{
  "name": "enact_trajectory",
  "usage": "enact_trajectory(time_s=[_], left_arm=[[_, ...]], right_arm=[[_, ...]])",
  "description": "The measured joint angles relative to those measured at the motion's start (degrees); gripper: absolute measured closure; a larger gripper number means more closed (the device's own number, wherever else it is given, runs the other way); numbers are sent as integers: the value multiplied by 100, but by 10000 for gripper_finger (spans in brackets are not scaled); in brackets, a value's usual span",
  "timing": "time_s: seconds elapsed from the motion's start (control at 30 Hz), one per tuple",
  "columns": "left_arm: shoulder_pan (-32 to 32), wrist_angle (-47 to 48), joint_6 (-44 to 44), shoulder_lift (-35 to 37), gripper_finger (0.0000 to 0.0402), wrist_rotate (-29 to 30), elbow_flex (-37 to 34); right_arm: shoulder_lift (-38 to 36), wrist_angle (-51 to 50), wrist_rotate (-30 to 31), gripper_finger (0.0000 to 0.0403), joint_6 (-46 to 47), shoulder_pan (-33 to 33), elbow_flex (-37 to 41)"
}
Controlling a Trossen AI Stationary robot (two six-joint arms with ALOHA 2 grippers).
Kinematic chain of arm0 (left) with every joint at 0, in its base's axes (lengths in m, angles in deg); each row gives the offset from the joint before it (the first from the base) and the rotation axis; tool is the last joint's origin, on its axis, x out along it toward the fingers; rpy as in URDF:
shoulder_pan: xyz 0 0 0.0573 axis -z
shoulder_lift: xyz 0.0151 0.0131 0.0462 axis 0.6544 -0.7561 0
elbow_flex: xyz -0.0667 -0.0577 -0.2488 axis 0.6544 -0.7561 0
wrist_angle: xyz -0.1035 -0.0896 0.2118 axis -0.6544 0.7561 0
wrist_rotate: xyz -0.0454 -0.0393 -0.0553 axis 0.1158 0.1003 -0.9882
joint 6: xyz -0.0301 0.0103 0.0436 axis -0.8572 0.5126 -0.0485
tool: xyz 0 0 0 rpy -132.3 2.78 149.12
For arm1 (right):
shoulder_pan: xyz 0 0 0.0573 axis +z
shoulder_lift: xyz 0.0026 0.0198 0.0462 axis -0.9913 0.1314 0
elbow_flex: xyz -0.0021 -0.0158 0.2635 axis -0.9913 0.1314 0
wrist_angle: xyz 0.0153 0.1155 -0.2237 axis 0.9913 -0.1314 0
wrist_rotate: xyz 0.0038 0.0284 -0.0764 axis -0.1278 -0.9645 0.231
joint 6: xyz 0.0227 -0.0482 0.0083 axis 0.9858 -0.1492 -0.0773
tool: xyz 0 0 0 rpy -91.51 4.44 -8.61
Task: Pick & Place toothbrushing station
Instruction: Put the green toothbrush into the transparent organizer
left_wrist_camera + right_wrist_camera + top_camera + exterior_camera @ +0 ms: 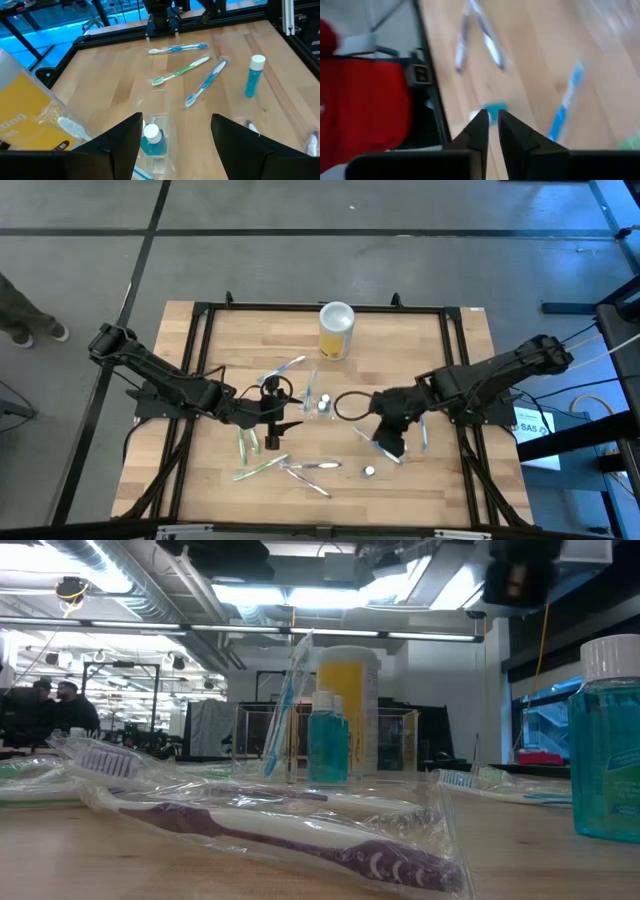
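Fingers of my right gripper (491, 125) nearly meet over the table, a little right of its middle; my left gripper (175, 135) gapes just before the clear toothbrushing station (156, 150), mid-table.

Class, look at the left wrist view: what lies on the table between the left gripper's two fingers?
A small blue mouthwash bottle with a white cap, standing in the clear plastic container, lies between the left gripper fingers.

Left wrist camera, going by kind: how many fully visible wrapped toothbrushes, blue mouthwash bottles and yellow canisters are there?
toothbrushes: 3
mouthwash bottles: 2
yellow canister: 1, partly in frame
Total: 6
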Motion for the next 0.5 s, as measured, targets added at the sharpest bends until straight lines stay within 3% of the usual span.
enact_trajectory(time_s=[0.27,0.4,0.5], left_arm=[[0,0,-3,0,168,-27,0],[0,0,-102,0,168,-169,0],[0,3,-154,0,168,-265,0]], right_arm=[[0,-1576,1059,265,828,235,9],[-2,-1917,1627,216,929,246,236],[-2,-1842,1677,192,948,173,455]])
